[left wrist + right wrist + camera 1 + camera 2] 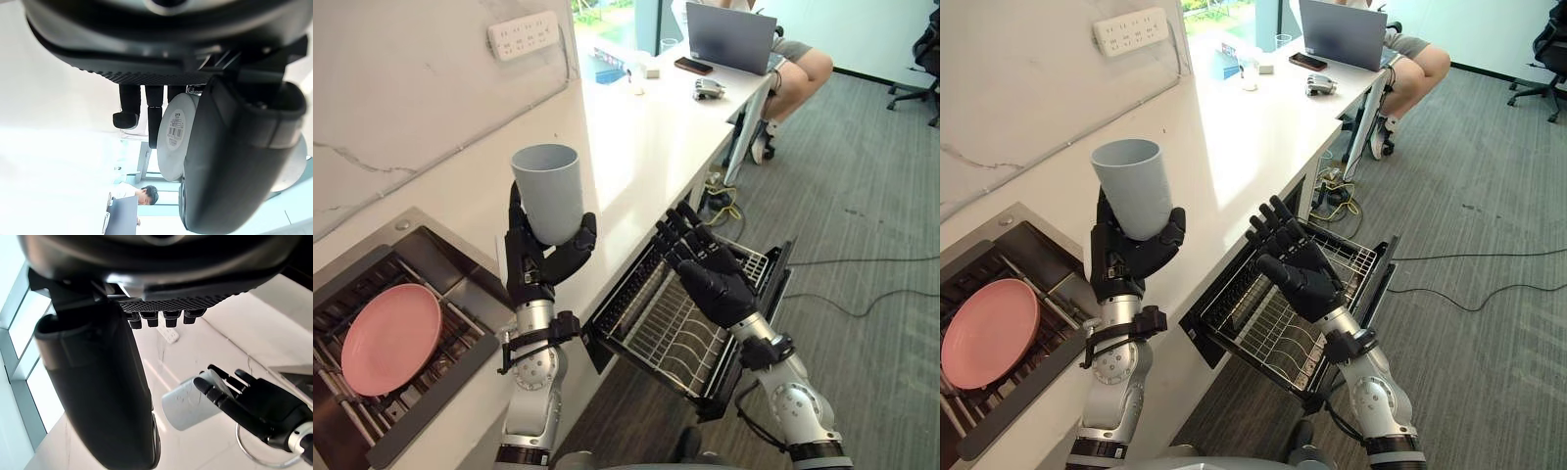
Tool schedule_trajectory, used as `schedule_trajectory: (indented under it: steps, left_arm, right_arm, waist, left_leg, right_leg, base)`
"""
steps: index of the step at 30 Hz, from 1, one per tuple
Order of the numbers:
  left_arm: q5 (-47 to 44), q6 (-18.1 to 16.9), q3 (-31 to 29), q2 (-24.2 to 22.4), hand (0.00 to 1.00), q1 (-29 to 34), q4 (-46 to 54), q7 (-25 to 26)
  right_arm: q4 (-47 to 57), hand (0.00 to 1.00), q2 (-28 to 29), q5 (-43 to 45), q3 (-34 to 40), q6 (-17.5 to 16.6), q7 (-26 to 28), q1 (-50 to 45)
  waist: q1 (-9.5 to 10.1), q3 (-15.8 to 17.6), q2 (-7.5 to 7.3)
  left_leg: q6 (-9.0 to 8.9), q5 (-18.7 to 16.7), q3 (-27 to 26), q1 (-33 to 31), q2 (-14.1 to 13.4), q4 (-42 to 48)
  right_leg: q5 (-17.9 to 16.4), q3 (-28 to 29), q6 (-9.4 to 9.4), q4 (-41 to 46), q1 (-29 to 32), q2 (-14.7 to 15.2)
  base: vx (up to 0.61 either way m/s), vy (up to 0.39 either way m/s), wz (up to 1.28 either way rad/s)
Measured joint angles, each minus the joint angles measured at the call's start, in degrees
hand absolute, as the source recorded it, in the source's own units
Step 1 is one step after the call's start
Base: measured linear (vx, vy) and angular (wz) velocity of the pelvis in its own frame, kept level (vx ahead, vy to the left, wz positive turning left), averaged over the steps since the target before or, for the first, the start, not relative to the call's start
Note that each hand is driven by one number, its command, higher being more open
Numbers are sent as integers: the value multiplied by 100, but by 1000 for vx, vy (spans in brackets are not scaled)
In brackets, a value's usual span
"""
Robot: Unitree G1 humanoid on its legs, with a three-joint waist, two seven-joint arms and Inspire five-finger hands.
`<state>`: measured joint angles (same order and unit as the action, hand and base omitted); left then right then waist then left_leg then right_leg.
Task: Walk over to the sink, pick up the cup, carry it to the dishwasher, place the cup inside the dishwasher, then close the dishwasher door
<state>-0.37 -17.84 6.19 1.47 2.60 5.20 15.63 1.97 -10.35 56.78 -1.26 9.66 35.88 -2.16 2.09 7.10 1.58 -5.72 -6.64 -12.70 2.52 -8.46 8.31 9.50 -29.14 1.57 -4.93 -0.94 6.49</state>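
- My left hand is curled around the grey cup and holds it upright at centre left of the frame, above the white surface.
- My right hand has straight fingers and holds nothing, over the pulled-out dishwasher rack at lower centre.
- A pink plate lies in the sink at lower left.

You've got pink plate lower left, white power strip on wall, laptop and phone at desk far end, person seated beside it, office chair beyond.
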Motion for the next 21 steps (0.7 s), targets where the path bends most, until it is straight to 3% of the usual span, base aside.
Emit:
schedule_trajectory:
  steps: [4,8,14,21]
  left_arm:
    - [375,-8,237,140,0,-25,-197,-301]
    - [614,-9,567,335,0,-39,-214,-588]
    - [720,-6,772,489,0,-42,-271,-625]
    - [828,12,1026,531,0,-41,-271,-664]
  right_arm:
    - [1,100,-44,9,-286,27,-48,129]
    - [3,100,-61,-48,-469,-94,-518,282]
    - [23,100,-69,-520,-530,-463,-1264,338]
    - [188,100,-58,-697,-572,-634,-1880,459]
  waist:
    - [7,-95,9]
    - [10,-142,9]
    - [-11,-225,19]
    - [-4,-258,27]
  left_leg:
    - [15,96,153,-51,62,-89]
    - [37,167,277,-106,109,-121]
    - [34,201,373,-160,117,-124]
    - [34,273,433,-170,139,-199]
  right_leg:
    - [3,-158,4,0,-7,57]
    - [11,-285,13,-1,-24,103]
    - [20,-364,11,-1,-28,109]
    - [21,-424,11,-1,-27,123]
  base:
    - [-9,55,23]
    - [-27,42,16]
    - [-17,29,7]
    - [-4,15,5]
